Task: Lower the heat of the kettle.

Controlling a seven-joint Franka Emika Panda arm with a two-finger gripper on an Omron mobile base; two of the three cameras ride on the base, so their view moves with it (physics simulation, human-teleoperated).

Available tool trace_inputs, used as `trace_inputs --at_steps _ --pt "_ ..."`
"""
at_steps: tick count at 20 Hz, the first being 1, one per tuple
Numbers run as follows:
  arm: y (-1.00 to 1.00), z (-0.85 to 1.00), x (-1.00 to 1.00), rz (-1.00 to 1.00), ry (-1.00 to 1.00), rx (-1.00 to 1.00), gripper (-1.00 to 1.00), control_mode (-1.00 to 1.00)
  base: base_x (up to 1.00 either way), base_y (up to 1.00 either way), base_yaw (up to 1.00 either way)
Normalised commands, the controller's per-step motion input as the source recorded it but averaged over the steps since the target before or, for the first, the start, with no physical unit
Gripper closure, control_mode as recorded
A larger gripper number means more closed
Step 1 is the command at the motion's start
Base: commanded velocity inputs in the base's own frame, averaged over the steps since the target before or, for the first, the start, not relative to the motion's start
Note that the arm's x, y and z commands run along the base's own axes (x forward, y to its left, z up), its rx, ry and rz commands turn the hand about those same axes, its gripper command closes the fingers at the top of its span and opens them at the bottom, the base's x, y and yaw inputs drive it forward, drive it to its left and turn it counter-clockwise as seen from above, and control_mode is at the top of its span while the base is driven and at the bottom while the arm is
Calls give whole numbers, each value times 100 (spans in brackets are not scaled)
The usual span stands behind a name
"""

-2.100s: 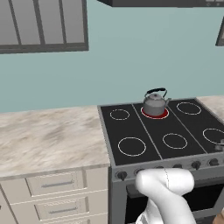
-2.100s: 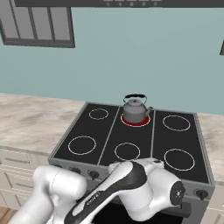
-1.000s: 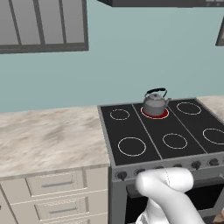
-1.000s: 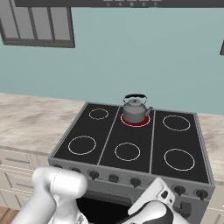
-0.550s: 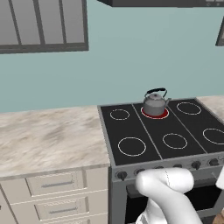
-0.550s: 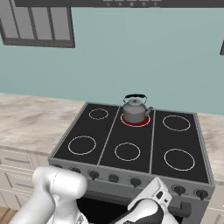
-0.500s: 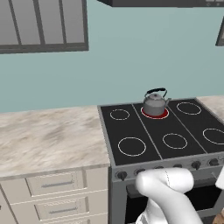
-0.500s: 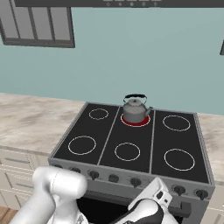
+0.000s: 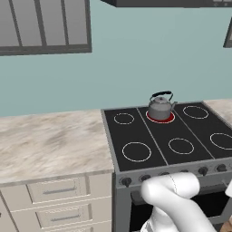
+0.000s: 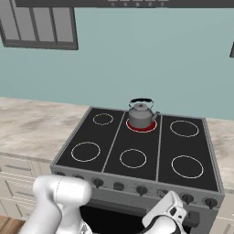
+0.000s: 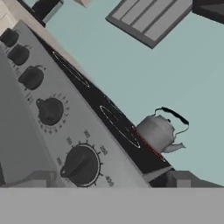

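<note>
The small grey kettle [image 9: 160, 107] [image 10: 140, 114] [image 11: 157, 132] stands upright on the back middle burner [image 9: 159, 118] [image 10: 141, 126], which glows red. The stove's front panel carries a row of dark knobs [image 10: 141, 189]. My hand [image 10: 167, 212] hangs low in front of that panel, toward its right end. In the hand view, my gripper [image 11: 109, 181] is open with nothing between its fingertips [image 11: 179, 178]. It faces the nearest large knob [image 11: 81, 165] from close up, without touching it. Several more knobs [image 11: 49, 110] run off to the upper left.
The black cooktop [image 9: 181, 146] has several other unlit burners [image 10: 133, 158]. A marble counter [image 9: 50, 145] with drawers [image 9: 59, 190] lies left of the stove. Wall cabinets [image 9: 43, 25] and a range hood [image 10: 123, 3] hang above. My white arm [image 9: 174, 201] fills the space before the oven.
Over the first second my arm dropped from over the stove's front edge to below the knob panel. In the last half second my arm has shifted slightly.
</note>
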Motion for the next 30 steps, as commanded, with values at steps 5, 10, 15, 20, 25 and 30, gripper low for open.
trace_inputs --at_steps 5,10,15,20,25,30 --pt "-21 -26 12 0 0 -10 -100 -100 0 0 0" --pt "-7 -19 14 -3 0 -10 -100 -100 0 0 0" --pt "0 -3 6 -5 -5 -4 -100 -100 0 0 0" --pt "0 0 5 -8 -4 -2 -100 -100 0 0 0" --pt "0 0 10 -9 -1 0 -100 -100 0 0 0" --pt "0 0 17 -7 0 -2 -100 -100 0 0 0"
